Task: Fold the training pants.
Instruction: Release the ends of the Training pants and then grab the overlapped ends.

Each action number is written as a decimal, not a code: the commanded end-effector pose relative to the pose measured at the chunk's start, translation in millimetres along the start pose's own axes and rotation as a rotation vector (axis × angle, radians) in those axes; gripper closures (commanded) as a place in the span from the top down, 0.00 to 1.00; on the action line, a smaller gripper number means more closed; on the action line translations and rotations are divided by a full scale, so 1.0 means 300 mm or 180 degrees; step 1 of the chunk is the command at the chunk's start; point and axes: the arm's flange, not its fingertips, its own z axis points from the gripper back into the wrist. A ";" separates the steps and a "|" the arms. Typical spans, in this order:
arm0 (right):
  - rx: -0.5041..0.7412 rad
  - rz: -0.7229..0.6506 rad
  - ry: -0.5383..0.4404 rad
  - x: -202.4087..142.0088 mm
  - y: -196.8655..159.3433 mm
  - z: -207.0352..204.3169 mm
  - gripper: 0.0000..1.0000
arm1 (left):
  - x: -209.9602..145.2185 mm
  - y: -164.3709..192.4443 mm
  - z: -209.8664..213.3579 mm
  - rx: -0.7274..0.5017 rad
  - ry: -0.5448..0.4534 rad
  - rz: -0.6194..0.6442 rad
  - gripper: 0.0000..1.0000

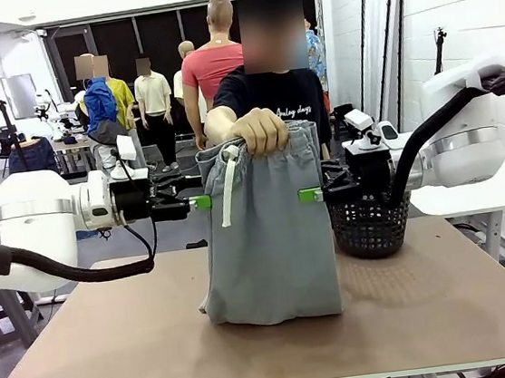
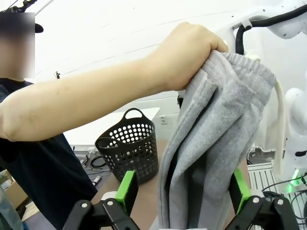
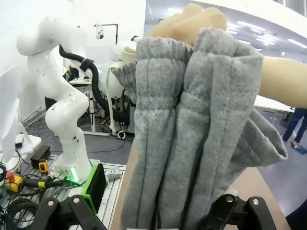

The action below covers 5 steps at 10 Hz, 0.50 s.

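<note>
Beige tabletop (image 1: 449, 312), one. Left gripper (image 1: 201, 202): jaws wide apart, straddling the left edge of the light grey jersey training pants (image 1: 272, 241), gripping nothing. One person's hand (image 1: 260, 132) holds the waistband up; the lower end rests on the tabletop. Black T-shirt (image 1: 310, 91) print: "Analog days". Right gripper (image 1: 310, 195): likewise wide apart, straddling the right edge. One black mesh plastic basket (image 1: 371, 226).

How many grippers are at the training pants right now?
2. The left gripper straddles the training pants' left edge and the right gripper straddles their right edge. Both are open, lower than the person's hand that holds them up.
</note>
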 end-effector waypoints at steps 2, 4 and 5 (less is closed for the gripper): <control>-0.0054 0.0134 -0.0032 0.014 -0.027 -0.030 1.00 | -0.016 -0.003 -0.055 -0.0234 -0.0123 -0.0015 1.00; -0.0160 0.0180 -0.0027 0.012 -0.056 -0.017 1.00 | -0.020 0.026 -0.093 -0.0495 -0.0017 0.0104 1.00; -0.0168 0.0160 0.0013 0.010 -0.059 -0.013 1.00 | -0.020 0.022 -0.108 -0.0607 -0.0038 0.0149 1.00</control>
